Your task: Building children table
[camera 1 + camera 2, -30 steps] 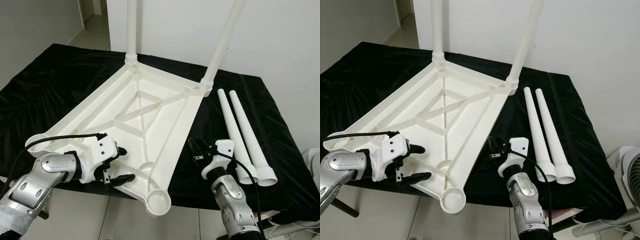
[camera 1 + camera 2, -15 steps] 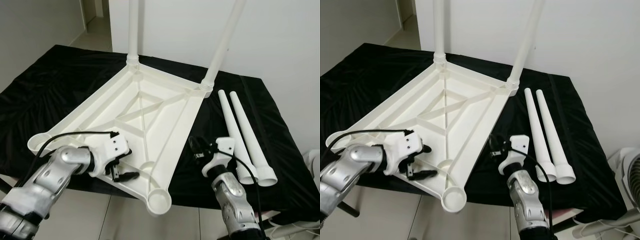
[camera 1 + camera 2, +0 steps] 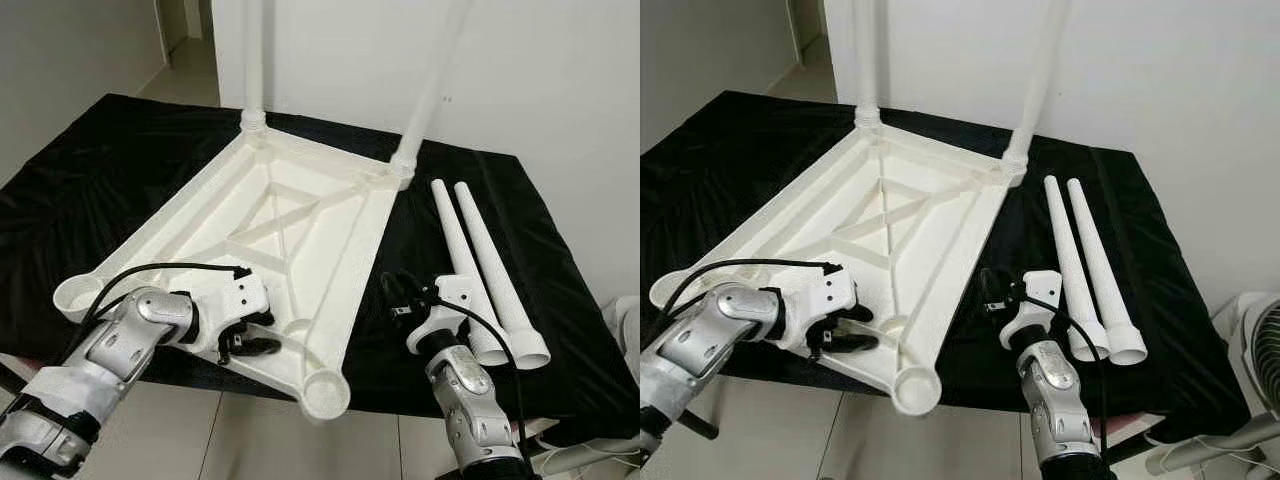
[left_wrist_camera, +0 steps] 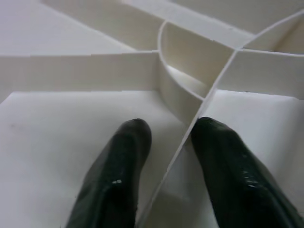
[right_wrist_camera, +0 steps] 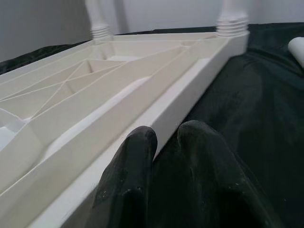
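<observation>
A white plastic tabletop [image 3: 280,230] lies upside down on a black cloth [image 3: 90,170] spread over a surface, its ribbed underside facing up and its near corner overhanging the cloth's front edge. On the left, the left gripper [image 3: 248,333] reaches in over the tabletop's near-left part, close to the empty round leg socket [image 3: 325,390] at the near corner. In the left wrist view its fingers [image 4: 118,180] are spread, one on each side of a thin upright rib [image 4: 175,156] of the underside, with the rib running between them just short of a curved wall; whether the pads actually press the rib cannot be told. At the far end of the tabletop two white legs already stand upright in their sockets, the left one [image 3: 253,60] and the right one [image 3: 430,90]. Further right, the right gripper [image 3: 395,295] hangs just off the tabletop's right edge, over the cloth; in the right wrist view its fingers [image 5: 133,180] are slightly apart with nothing between them, beside the long side rail. Right of it, two loose legs [image 3: 480,270] lie side by side on the cloth, wide ends toward the robot.
</observation>
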`<state>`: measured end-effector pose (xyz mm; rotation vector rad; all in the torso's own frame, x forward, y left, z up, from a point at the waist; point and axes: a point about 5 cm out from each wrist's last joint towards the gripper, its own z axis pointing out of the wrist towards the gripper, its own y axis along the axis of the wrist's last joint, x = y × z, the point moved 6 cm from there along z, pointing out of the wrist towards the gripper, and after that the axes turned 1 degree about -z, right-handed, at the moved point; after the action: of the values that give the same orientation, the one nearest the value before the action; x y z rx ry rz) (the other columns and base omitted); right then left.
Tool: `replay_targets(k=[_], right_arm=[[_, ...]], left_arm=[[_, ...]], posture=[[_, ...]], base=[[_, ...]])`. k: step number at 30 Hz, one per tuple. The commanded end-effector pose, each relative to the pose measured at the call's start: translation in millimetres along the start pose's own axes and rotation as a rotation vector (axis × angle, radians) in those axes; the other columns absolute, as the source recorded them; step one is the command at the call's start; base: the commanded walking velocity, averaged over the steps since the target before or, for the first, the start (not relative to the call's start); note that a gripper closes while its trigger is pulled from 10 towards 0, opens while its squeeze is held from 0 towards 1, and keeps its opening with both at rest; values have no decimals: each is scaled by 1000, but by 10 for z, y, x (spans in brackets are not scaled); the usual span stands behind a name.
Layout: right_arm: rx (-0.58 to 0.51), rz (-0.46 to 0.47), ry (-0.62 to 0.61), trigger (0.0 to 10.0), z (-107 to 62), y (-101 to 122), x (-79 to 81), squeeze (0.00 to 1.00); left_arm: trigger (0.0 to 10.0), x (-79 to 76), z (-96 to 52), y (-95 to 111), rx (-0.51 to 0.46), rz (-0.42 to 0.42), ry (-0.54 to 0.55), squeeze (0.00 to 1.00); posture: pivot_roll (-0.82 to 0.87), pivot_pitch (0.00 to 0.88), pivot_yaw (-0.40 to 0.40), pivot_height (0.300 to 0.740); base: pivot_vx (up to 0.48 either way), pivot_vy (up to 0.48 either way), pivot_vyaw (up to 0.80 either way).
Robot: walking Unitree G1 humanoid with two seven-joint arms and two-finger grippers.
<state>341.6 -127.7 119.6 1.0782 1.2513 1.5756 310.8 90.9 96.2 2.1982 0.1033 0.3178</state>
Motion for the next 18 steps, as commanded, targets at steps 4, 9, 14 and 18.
replay_targets(k=[4,9,14,18], right_arm=[[10,-1,-12,10000,-10,-37,-10,0],[6,4,-9,10000,6,-32,9,0],[5,5,-8,10000,9,-31,16,0],[5,7,-8,10000,13,-36,23,0]], left_arm=[[0,184,13,-53,-11,-71,136,0],[0,178,216,189,-110,-61,182,0],[10000,186,336,356,-163,-25,222,0],[10000,170,421,584,-260,-37,223,0]], posture=[[-26,38,-66,740],[-23,39,-69,740],[-22,38,-70,740],[-21,36,-67,740]], base=[[0,0,0],[0,0,0],[0,0,0],[0,0,0]])
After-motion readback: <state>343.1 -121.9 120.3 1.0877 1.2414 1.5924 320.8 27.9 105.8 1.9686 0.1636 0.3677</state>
